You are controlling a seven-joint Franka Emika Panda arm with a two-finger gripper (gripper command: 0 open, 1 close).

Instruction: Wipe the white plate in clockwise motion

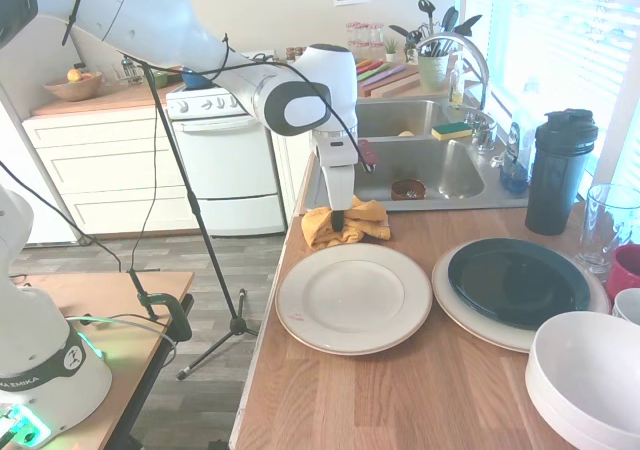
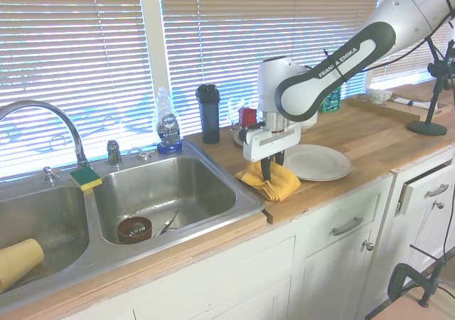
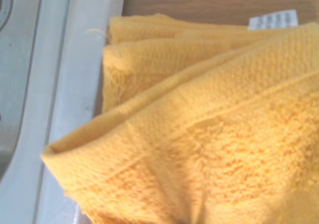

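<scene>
Lying bunched on the wooden tabletop [image 1: 400,390] by the sink [image 1: 440,165], a yellow cloth [image 1: 345,223] sits just left of the white plate [image 1: 353,297] | plate: plain, glossy, bare, beside a dark plate [image 1: 517,282] | hand [image 1: 340,214] pressed into cloth, grip state cannot be told.

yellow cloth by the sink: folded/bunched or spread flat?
Bunched. The yellow cloth sits in a crumpled heap beside the sink; the wrist view shows stacked folds, with the gripper down on it.

White plate [image 1: 353,297] flat on counter, bare.
</scene>
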